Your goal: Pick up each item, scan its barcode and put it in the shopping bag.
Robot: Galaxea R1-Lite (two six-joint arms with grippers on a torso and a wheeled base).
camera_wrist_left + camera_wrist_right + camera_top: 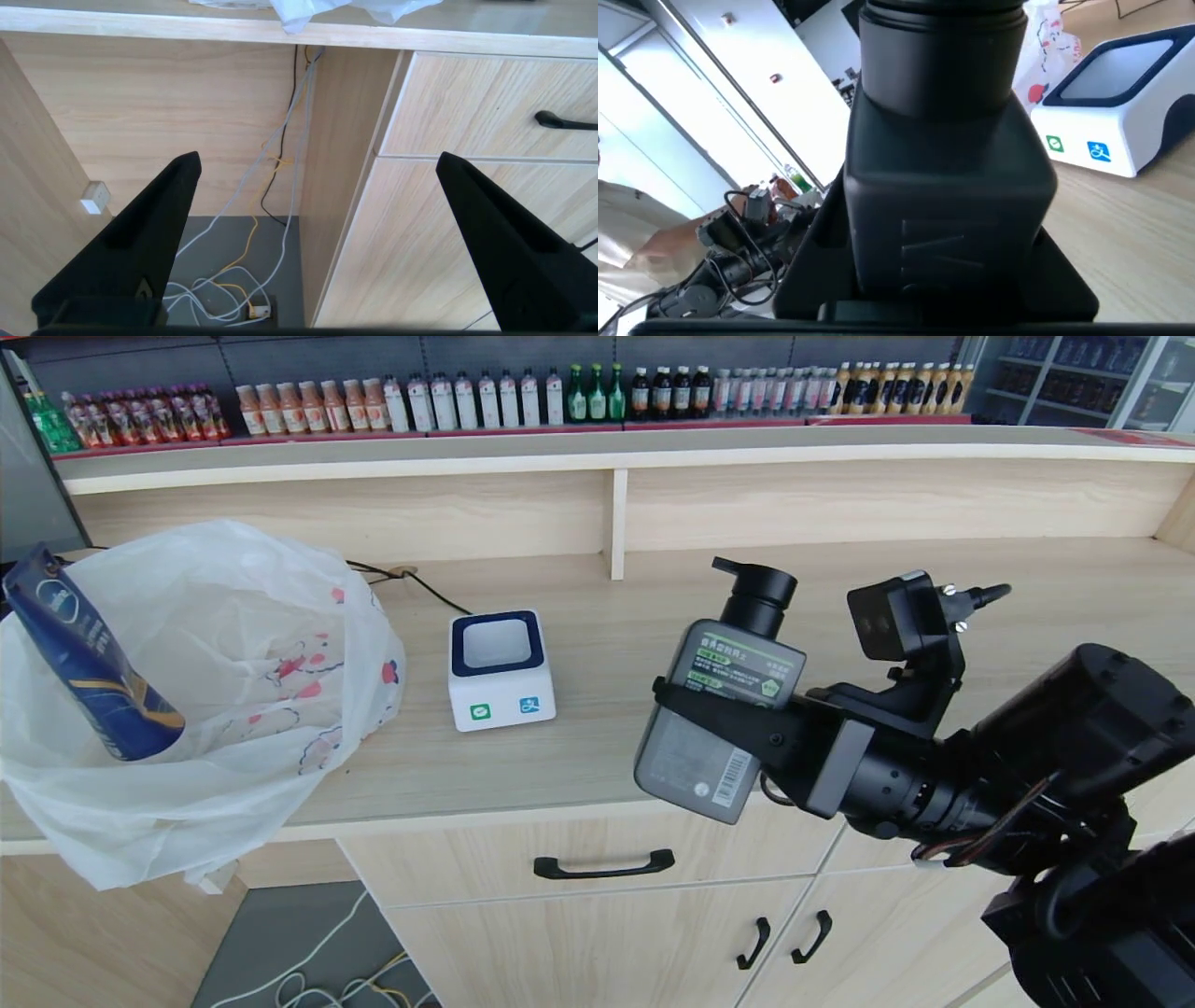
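Note:
My right gripper [724,714] is shut on a dark grey pump bottle [719,709] with a black cap, held above the counter's front edge, to the right of the white barcode scanner [499,669]. The bottle's label and barcode face up toward the head camera. In the right wrist view the bottle [943,187] stands close before the lens, with the scanner [1120,103] beyond it. A white plastic shopping bag [233,691] sits at the counter's left end with a blue package [89,658] sticking out of it. My left gripper [318,243] is open at about the height of the counter top, in front of the cabinet.
The wooden counter [840,616] has a raised back ledge and a divider [614,523]. Drawers with black handles [602,866] lie below. Cables [271,233] run down under the counter by the left arm. Shelves of bottles [560,397] stand behind.

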